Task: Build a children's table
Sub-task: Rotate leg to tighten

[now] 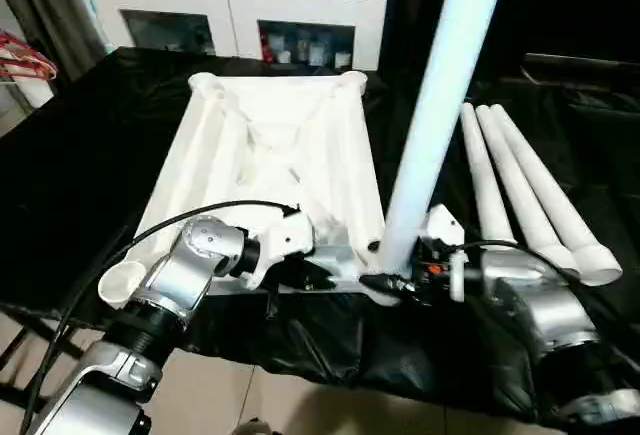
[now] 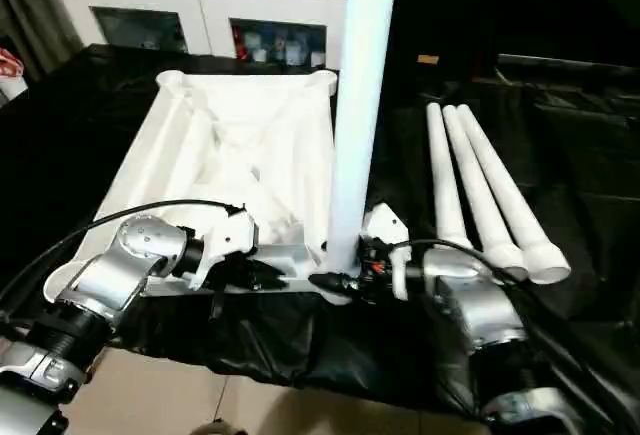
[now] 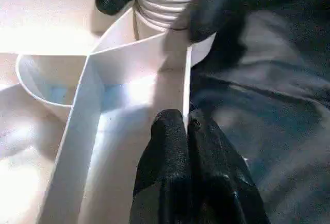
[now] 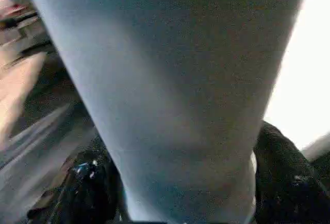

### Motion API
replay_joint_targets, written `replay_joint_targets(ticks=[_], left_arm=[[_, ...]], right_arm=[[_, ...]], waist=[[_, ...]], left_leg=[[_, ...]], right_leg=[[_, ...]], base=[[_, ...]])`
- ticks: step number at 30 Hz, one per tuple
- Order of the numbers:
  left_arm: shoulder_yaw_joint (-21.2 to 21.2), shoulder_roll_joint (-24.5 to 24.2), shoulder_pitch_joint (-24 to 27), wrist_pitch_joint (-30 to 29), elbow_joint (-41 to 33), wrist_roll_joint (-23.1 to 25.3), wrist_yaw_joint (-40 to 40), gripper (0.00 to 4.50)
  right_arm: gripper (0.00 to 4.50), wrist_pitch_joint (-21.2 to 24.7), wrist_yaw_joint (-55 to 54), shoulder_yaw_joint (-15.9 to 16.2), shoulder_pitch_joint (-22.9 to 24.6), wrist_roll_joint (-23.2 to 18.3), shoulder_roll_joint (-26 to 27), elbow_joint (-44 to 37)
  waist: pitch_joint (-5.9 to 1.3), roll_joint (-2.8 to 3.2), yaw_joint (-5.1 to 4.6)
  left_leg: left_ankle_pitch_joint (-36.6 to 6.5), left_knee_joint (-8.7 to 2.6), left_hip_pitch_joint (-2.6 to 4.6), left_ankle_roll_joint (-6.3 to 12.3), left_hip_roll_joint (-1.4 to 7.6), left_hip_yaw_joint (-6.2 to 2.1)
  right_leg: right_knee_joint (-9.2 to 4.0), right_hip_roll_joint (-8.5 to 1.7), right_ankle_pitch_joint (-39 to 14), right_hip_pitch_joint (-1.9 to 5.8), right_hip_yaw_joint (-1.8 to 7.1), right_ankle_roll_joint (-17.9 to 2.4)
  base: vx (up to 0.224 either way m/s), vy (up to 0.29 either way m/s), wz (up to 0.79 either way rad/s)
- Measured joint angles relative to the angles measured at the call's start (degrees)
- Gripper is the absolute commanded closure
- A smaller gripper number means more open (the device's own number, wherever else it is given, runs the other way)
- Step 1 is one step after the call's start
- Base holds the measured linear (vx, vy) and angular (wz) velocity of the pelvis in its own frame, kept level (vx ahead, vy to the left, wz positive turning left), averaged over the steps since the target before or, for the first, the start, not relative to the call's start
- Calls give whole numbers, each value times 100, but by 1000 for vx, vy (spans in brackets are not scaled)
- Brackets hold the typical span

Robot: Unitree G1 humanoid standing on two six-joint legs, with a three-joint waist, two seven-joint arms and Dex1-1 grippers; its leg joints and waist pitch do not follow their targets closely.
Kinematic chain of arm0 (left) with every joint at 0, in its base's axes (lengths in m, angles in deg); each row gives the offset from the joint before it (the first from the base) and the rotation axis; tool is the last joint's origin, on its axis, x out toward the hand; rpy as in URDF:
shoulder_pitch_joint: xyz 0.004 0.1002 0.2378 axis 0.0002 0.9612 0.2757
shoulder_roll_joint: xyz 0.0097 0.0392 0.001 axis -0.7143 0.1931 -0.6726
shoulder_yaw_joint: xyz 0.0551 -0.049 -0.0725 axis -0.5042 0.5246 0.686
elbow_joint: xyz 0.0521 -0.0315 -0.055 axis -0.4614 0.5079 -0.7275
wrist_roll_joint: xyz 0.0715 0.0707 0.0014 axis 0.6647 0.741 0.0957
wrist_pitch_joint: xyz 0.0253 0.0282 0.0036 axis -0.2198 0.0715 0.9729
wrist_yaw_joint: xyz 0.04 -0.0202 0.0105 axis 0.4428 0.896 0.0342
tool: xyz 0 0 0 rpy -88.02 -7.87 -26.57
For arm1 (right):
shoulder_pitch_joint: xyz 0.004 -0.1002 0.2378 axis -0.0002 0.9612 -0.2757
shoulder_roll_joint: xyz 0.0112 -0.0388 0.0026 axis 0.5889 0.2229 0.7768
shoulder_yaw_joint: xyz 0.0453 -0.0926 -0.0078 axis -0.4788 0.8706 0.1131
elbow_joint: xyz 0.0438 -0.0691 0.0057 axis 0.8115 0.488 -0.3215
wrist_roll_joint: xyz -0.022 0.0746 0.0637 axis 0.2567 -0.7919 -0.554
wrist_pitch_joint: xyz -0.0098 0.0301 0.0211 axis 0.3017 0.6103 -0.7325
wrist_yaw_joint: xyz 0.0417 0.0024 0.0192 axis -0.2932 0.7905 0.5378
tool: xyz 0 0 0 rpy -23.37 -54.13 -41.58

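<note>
My left forearm (image 1: 185,265) is silver, rounded metal, with a ribbed black collar and a white wrist housing. A black cable loops over it. My right forearm (image 1: 545,310) matches, with a small orange mark by its white bracket. Both grippers carry black fingers (image 3: 175,147).
</note>
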Motion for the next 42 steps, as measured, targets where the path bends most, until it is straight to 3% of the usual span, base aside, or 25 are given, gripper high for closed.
replay_joint_targets(ticks=[5, 11, 13, 15, 17, 22, 28, 36, 38, 42], left_arm=[[159, 642, -215, -358, 313, 207, 1218, 450], [251, 1063, -327, -583, 450, 332, 2062, 450], [251, 1083, -329, -591, 452, 332, 2098, 450], [251, 1082, -328, -591, 452, 349, 2094, 450], [250, 1080, -328, -583, 451, 375, 2074, 450], [196, 867, -270, -410, 359, 330, 1719, 450], [77, 483, -205, -120, 280, 196, 942, 450], [-73, 146, -214, 246, 287, 81, 86, 450], [-133, 38, -225, 360, 298, 26, -173, 450], [-188, -57, -241, 515, 339, -3, -469, 450]], right_arm=[[177, -258, -1865, -416, -586, 244, 542, 957], [177, -319, -3411, -641, -1028, 381, 1004, 1506], [177, -435, -3466, -683, -1072, 407, 1044, 1628], [122, -582, -3467, -719, -1125, 432, 1075, 1791], [105, -644, -3452, -737, -1130, 454, 1093, 1837], [87, -873, -3015, -638, -1033, 484, 1029, 1814], [87, -914, -1445, -388, -627, 353, 541, 1306], [87, -303, 191, -114, -116, -83, -103, 323], [120, -107, 594, 24, -25, -131, -289, 44], [144, 102, 959, 143, 73, -154, -446, -219]], waist=[[2, -3, -145], [-1, 2, -182], [-1, 2, -185], [-1, 1, -199], [-1, 0, -204], [0, -1, -221], [0, -1, -128], [1, 2, 54], [0, 3, 76], [-1, 4, 107]], left_leg=[[7, 0, 10, -10, -1, 0], [7, -14, -8, -10, -1, -1], [6, -15, -9, -9, -1, -1], [5, -15, -9, -8, -1, -1], [6, -13, -7, -8, -1, -1], [3, -19, -12, -6, -1, -1], [0, -11, -22, 2, 5, -4], [1, 9, -33, 2, 12, -5], [1, 10, -38, 3, 13, -7], [2, 15, -41, 3, 15, -8]], right_leg=[[-10, 0, 25, -3, 0, -2], [-19, 3, 20, -18, -2, 2], [-24, 3, 20, -21, -2, 2], [-25, 3, 20, -21, -2, 1], [-24, 3, 20, -19, -2, 1], [-27, 3, 17, -24, -4, 0], [-28, 2, 14, -22, -20, -2], [-23, 0, 15, -19, -26, -1], [-24, 0, 15, -20, -29, 0], [-23, -2, 15, -21, -33, -1]], base=[[0, 0, 0], [0, 0, 0], [0, 0, 0], [0, 0, 0], [0, 0, 0], [0, 0, 0], [0, 0, 0], [0, 0, 0], [0, 0, 0], [0, 0, 0]])
